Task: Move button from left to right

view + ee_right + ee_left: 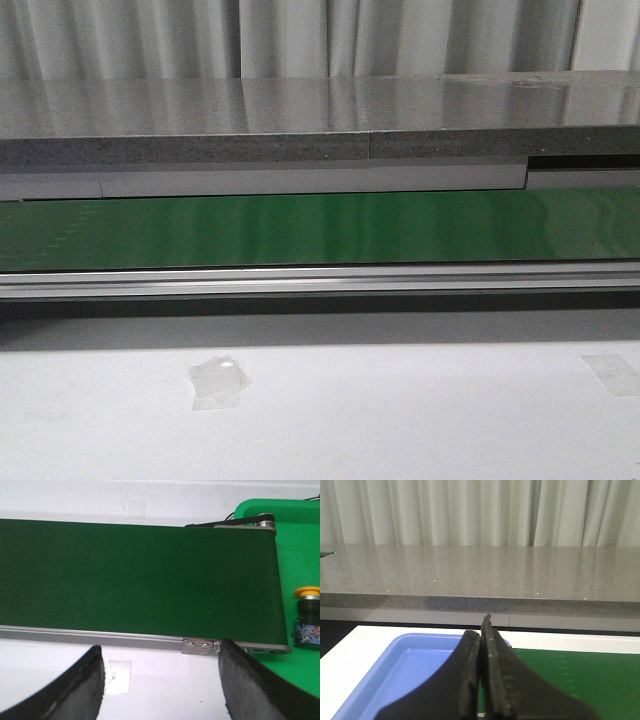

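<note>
Orange-capped button (306, 617) lies on green tray (295, 540) — apparently untouched; right gripper (161, 680) spread, left gripper (484, 645) pressed together.

Left tool (483, 675) closed; right tool (160, 680) spread wide.

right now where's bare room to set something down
The green belt is bare along its visible length. The blue tray beside the left end effector looks bare too. Crowded only at the belt's end, where the button lies in the green tray.
</note>
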`<state>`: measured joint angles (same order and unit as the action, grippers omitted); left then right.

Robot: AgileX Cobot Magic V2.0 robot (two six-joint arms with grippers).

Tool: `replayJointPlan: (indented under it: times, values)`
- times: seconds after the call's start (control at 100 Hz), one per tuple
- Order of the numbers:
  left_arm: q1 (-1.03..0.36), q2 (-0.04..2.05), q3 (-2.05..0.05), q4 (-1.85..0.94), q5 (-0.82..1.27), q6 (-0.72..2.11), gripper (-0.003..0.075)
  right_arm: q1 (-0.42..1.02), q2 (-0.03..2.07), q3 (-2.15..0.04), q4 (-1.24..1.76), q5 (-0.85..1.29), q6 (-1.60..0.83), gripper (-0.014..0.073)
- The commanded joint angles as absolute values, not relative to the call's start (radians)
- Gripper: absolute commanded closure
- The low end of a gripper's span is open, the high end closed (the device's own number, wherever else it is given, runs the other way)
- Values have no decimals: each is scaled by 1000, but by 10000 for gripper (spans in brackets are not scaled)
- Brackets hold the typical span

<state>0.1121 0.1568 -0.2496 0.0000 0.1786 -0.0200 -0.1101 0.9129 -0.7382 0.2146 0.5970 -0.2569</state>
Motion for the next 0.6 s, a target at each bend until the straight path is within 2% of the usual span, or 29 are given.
replayJointPlan:
  times: [0.0,0.35,0.59]
  values:
    - [106,177,-285,-7,97,-23,740,-110,821,-716,223,509,-273,102]
    - [106,177,-285,-7,97,-23,740,-110,477,-599,235,621,-273,102]
    - [106,177,-285,-7,97,-23,740,-110,377,-598,235,756,-273,105]
